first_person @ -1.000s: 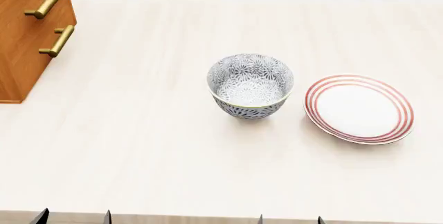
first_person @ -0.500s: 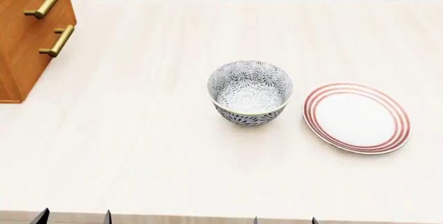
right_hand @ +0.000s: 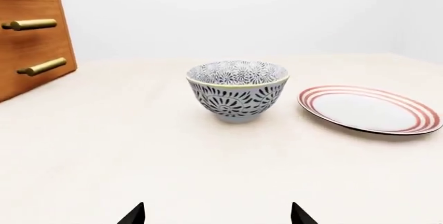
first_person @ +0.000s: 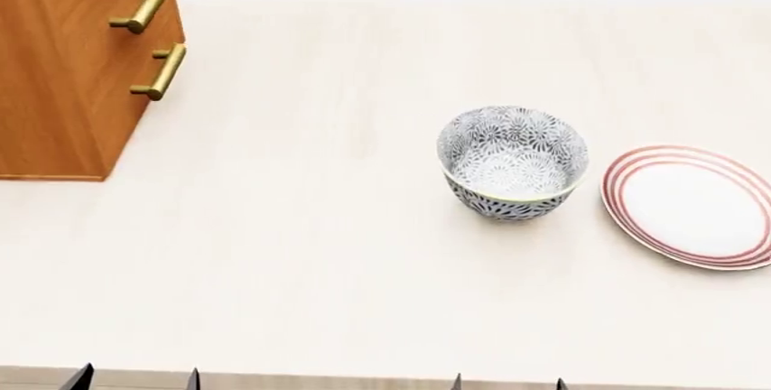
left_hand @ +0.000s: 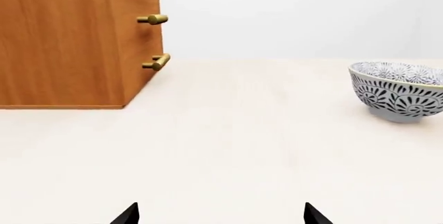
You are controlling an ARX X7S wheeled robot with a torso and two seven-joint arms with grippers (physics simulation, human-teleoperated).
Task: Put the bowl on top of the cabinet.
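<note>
While both hands point(first_person: 135, 377) point(first_person: 508, 381) gape, holding nothing, the bowl point(first_person: 514, 162) (upright) sits empty.

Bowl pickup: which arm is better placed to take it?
Probably right. The right wrist view has the bowl nearly centred ahead of the open right gripper; the left wrist view has it off at the frame edge, away from the left gripper. Both are open, empty.

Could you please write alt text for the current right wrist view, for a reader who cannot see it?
A patterned grey-and-white bowl stands upright and empty on a pale table, with a red-ringed white plate beside it, not touching. An orange-brown cabinet with brass handles stands at one edge. The right pincer shows only two dark fingertips, spread apart and holding nothing.
</note>
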